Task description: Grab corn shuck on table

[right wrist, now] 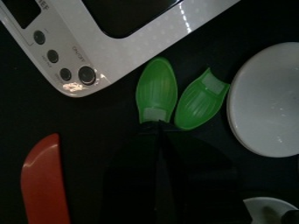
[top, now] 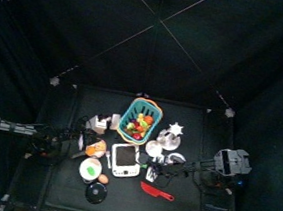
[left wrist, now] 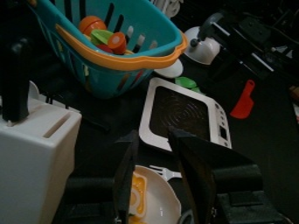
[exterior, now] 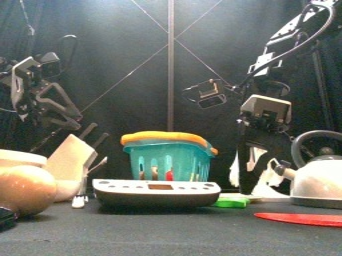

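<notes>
The corn shuck (right wrist: pixel 158 87) is two green leaf pieces lying on the black table (right wrist: pixel 105 122), between the white cooktop (right wrist: pixel 117 26) and a white kettle (right wrist: pixel 268 96). My right gripper (right wrist: pixel 158 131) comes straight down on the near end of one leaf, with its jaws closed in on that end. From the front, the corn shuck (exterior: pixel 235 200) shows low beside the cooktop (exterior: pixel 154 190), under the right gripper (exterior: pixel 254 165). My left gripper (left wrist: pixel 152 144) hangs open over the table's left side, above a white bowl (left wrist: pixel 158 201) and holding nothing.
A teal basket (exterior: pixel 168 158) of toy food stands behind the cooktop. A white knife block (exterior: pixel 70 160) and a brown round object (exterior: pixel 24 188) sit at the left. The kettle (exterior: pixel 321 172) and a red knife (exterior: pixel 301 218) lie at the right.
</notes>
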